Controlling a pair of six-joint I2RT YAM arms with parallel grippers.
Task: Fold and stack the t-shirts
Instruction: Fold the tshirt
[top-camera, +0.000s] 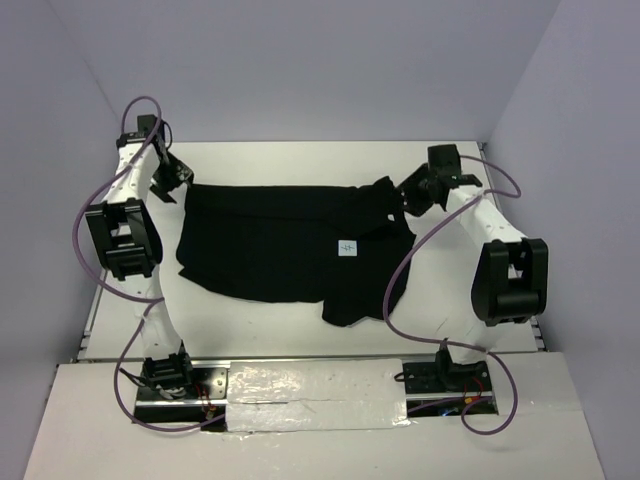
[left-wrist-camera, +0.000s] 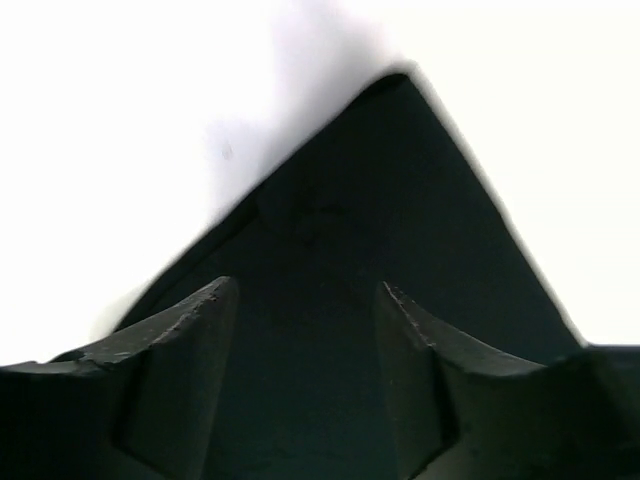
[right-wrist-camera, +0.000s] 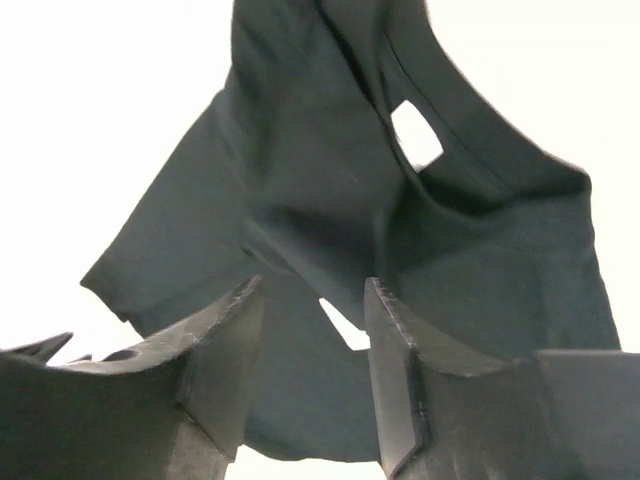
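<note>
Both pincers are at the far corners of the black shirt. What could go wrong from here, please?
1. The right pincer stands over bunched cloth of the t-shirt, so it may grab several layers.
2. The left pincer sits at only a thin corner, which could slip out.

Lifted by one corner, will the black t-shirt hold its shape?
Probably not: the black t-shirt lies limp, bunched near its collar, so it should sag. Thin cloth, likely light; a push would probably wrinkle it rather than slide it whole.
</note>
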